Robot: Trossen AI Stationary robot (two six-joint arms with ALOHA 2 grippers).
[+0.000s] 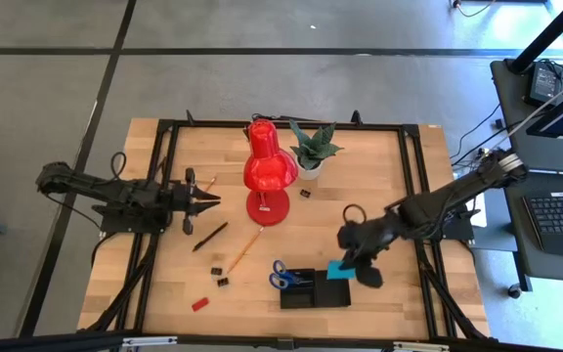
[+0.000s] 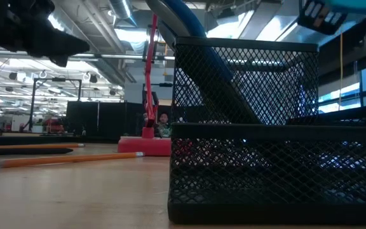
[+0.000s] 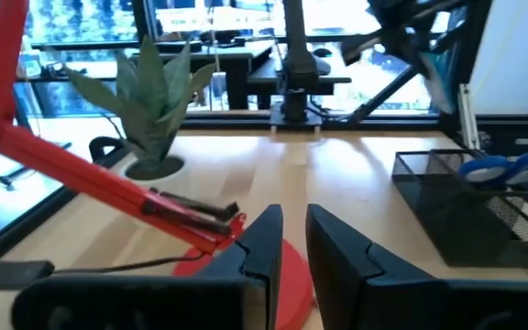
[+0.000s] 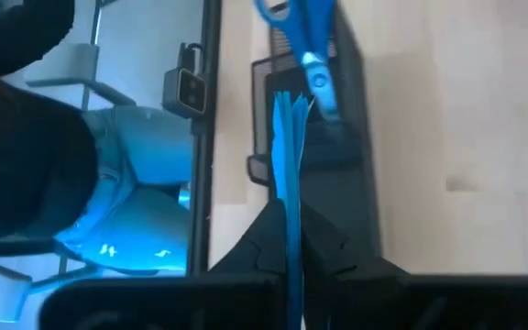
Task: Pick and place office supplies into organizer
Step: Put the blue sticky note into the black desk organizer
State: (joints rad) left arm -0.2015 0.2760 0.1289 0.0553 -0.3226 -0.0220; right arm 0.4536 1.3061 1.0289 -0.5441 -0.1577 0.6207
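Note:
The black mesh organizer (image 1: 316,290) stands near the table's front edge, with blue-handled scissors (image 1: 283,277) in its left part. My right gripper (image 1: 358,266) hangs over the organizer's right end, shut on the blue note pad (image 1: 337,270). My left gripper (image 1: 206,202) is at the table's left and points level at the red lamp; its fingers (image 3: 266,240) stand a narrow gap apart with nothing between them. An orange pencil (image 1: 247,244), a black pen (image 1: 210,236), two small black clips (image 1: 221,274) and a red block (image 1: 199,304) lie on the wood. My right gripper pinches the note pad between its two fingers at one edge (image 4: 291,215). It comes slanting down from the table's right side. The pad, seen edge-on in the right wrist view, sticks out ahead of the fingers and is lifted clear above the organizer (image 4: 351,110).
The red desk lamp (image 1: 267,171) stands mid-table, its base (image 3: 287,275) right before my left gripper. A potted plant (image 1: 311,152) is behind it. Another clip (image 1: 305,193) lies right of the lamp and another pencil (image 1: 208,182) lies by the left gripper. Bare wood at the front left.

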